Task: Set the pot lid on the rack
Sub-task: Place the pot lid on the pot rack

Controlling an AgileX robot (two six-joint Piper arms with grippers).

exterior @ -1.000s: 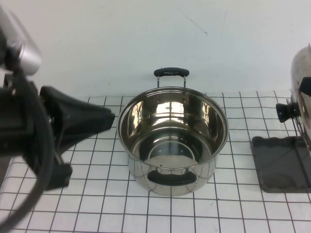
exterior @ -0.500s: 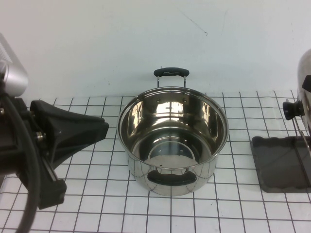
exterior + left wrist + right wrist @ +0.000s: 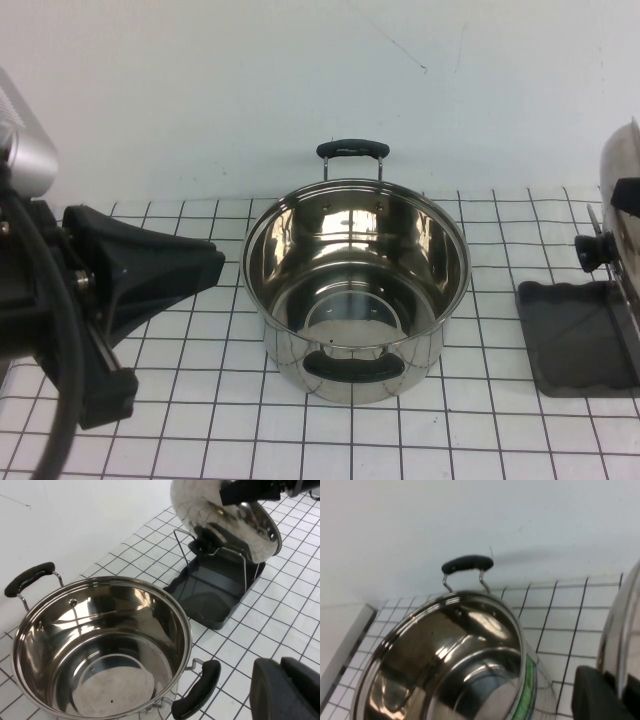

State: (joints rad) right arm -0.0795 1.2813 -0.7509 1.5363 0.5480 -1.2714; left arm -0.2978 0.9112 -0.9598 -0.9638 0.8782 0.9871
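fingers of the left gripper [image 3: 190, 262] pressed together with nothing between them, hovering above the left edge of the desk, pointing toward the pot [image 3: 355, 290]. sits mid-desk on the white gridded surface [image 3: 200, 440], open and empty, one black handle facing the near edge, the other toward the white wall [image 3: 250, 90] at the far edge. just beside the pot toward the right edge, the rack [image 3: 212, 587]: dark grey tray with thin upright wires. above the tray, the pot lid [image 3: 225, 517], standing on edge and tilted, black knob [image 3: 592, 250] turned toward the pot, leaning against the wires; cannot tell whether its rim touches the tray. clamped on the lid's upper rim, the right gripper [image 3: 252, 492], over the right edge of the desk, its dark finger [image 3: 600, 700] lying against the steel.
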